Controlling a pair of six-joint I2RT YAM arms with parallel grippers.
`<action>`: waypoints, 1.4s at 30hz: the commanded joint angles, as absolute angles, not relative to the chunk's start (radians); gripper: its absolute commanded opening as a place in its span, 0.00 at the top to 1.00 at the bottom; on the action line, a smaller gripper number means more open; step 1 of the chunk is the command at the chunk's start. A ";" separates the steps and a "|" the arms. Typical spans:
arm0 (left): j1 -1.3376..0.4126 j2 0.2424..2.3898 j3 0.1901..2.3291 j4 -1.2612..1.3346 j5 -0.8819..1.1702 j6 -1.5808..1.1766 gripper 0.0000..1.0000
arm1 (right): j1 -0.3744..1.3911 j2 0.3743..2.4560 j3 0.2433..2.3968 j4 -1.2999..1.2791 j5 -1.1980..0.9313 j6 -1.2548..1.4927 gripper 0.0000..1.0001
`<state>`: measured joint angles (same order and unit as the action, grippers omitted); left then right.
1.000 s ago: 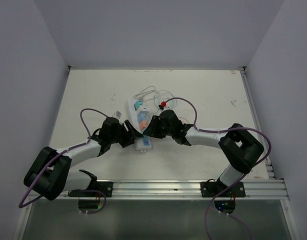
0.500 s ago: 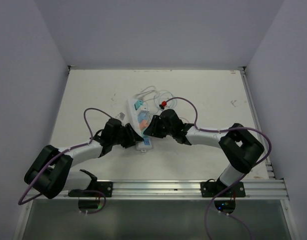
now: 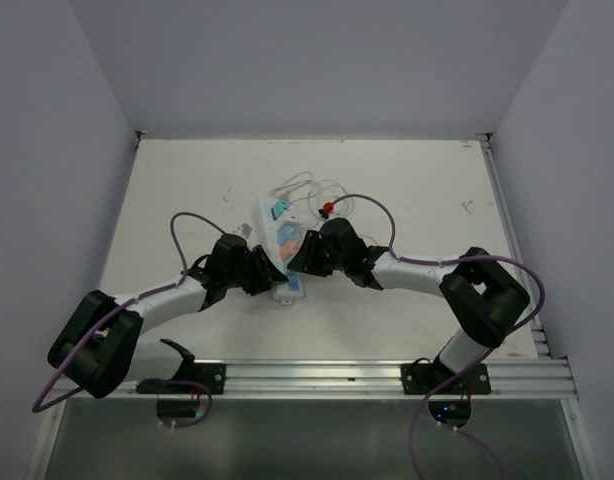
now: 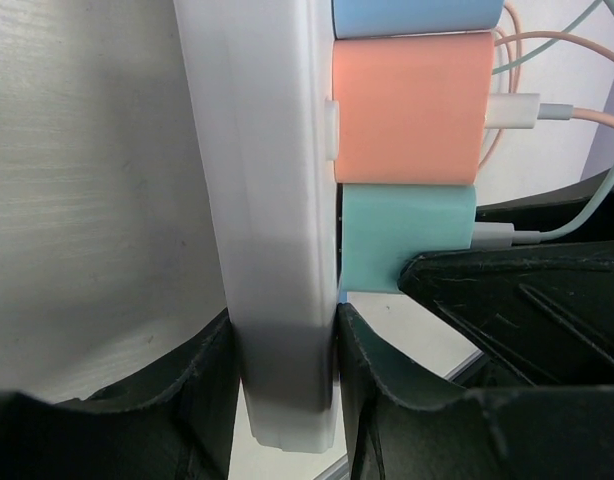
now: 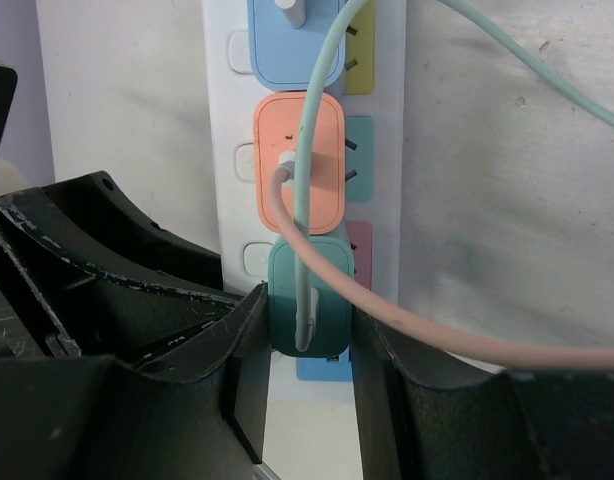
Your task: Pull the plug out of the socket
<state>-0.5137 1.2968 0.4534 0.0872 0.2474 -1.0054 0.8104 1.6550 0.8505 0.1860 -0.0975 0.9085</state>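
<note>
The socket, a long white power strip [image 3: 271,215], lies at the table's middle with blue, orange and teal plugs in it. My left gripper [image 3: 270,275] is shut on the strip's near end; in the left wrist view the two fingers press both sides of the white body [image 4: 267,200]. My right gripper [image 3: 299,255] is shut on the teal plug [image 5: 327,290], one finger against each side. The teal plug [image 4: 407,240] still sits against the strip, next to the orange plug [image 5: 322,190] and the blue plug [image 5: 272,40].
Thin white, pink and teal cables [image 3: 317,190] loop behind the strip, with a small red piece [image 3: 327,209] among them. A pink cable [image 5: 467,345] crosses in front of my right fingers. An aluminium rail [image 3: 387,375] runs along the near edge; walls enclose the table.
My left gripper has closed on the strip's near end. The right gripper has stayed at the teal plug.
</note>
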 commanded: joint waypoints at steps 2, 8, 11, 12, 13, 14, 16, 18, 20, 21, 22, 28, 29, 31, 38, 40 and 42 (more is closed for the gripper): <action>-0.526 1.255 0.509 -0.093 0.137 -0.943 1.00 | 0.807 1.618 0.871 0.051 -0.072 0.902 1.00; -0.526 1.232 0.520 -0.182 0.054 -0.946 1.00 | 0.758 1.571 0.854 0.040 -0.094 0.911 1.00; -0.526 1.233 0.500 -0.196 0.045 -0.957 1.00 | 0.744 1.534 0.844 0.040 -0.109 0.920 1.00; -0.525 1.232 0.499 -0.201 0.032 -0.960 1.00 | 0.741 1.526 0.841 0.034 -0.107 0.923 1.00; -0.526 1.232 0.496 -0.207 0.023 -0.965 1.00 | 0.738 1.519 0.839 0.031 -0.106 0.923 1.00; -0.526 1.232 0.492 -0.218 0.017 -0.969 1.00 | 0.736 1.505 0.838 0.026 -0.103 0.925 1.00; -0.526 1.230 0.489 -0.229 0.005 -0.973 1.00 | 0.733 1.496 0.828 0.023 -0.098 0.931 1.00; -0.526 1.226 0.489 -0.245 -0.029 -0.977 1.00 | 0.723 1.486 0.819 0.023 -0.098 0.936 1.00; -0.526 1.221 0.489 -0.247 -0.034 -0.980 1.00 | 0.707 1.482 0.813 0.021 -0.104 0.936 1.00; -0.526 1.218 0.489 -0.245 -0.034 -0.979 1.00 | 0.701 1.477 0.808 0.023 -0.106 0.934 1.00; -0.526 1.215 0.489 -0.244 -0.035 -0.982 1.00 | 0.690 1.473 0.796 0.025 -0.106 0.933 1.00; -0.525 1.209 0.495 -0.224 -0.025 -0.979 1.00 | 0.572 1.410 0.724 0.003 -0.103 0.873 1.00; -0.525 1.210 0.494 -0.212 -0.020 -0.977 1.00 | 0.557 1.402 0.712 0.003 -0.110 0.858 1.00; -0.525 1.213 0.489 -0.190 -0.006 -0.976 1.00 | 0.513 1.390 0.684 0.005 -0.120 0.839 1.00; -0.525 1.244 0.486 -0.121 0.081 -0.965 1.00 | 0.433 1.428 0.624 0.093 -0.245 0.830 0.99; -0.525 1.244 0.486 -0.120 0.084 -0.968 1.00 | 0.416 1.442 0.611 0.123 -0.268 0.838 0.96; -0.525 1.239 0.489 -0.120 0.084 -0.965 1.00 | 0.402 1.440 0.601 0.127 -0.271 0.842 0.83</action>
